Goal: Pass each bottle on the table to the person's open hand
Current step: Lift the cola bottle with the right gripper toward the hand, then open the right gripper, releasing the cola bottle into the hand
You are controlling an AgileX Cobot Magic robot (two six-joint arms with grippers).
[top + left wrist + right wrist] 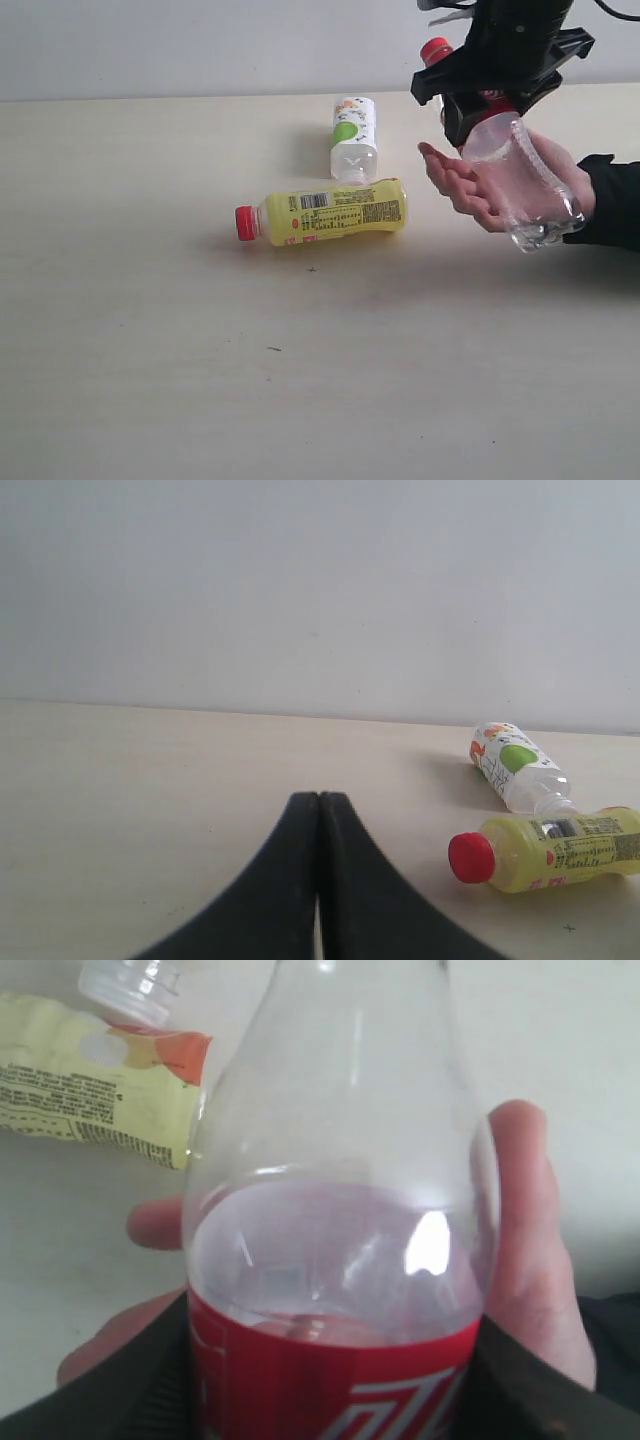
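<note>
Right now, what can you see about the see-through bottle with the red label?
The clear bottle is slim see-through plastic with a red cap and a red label with white lettering around its upper part. It is off the table, tilted, cap up and base down. The right gripper is clamped on its label part. Its lower body rests against the person's open hand, whose fingers curl beside it. It looks empty.

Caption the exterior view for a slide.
Right gripper holds the clear bottle at the person's open hand; yellow bottle and green-labelled bottle lie on the table.
</note>
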